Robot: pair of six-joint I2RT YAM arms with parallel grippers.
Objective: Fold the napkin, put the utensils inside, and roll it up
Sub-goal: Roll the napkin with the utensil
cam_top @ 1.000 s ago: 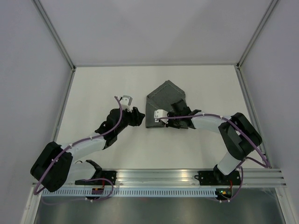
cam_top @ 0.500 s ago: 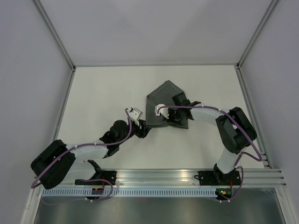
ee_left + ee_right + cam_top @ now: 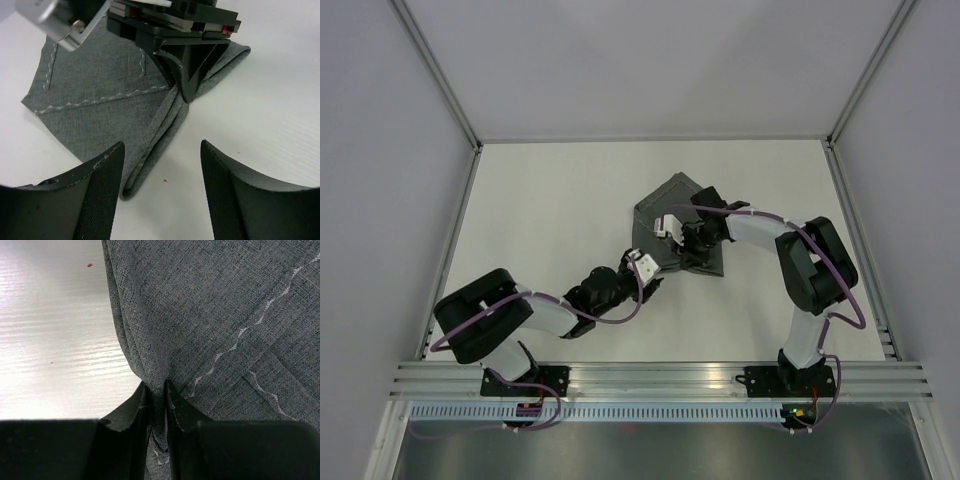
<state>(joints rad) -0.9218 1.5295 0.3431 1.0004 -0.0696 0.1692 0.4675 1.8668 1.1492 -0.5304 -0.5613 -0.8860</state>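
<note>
The right hand (image 3: 157, 392) is nearly closed, pinching the thick folded edge of the dark grey napkin (image 3: 100, 75), which lies folded, seemingly in several layers, on the white worktop (image 3: 270, 125), while the left hand (image 3: 161, 146) stands wide open and empty just before that edge's near corner.
</note>
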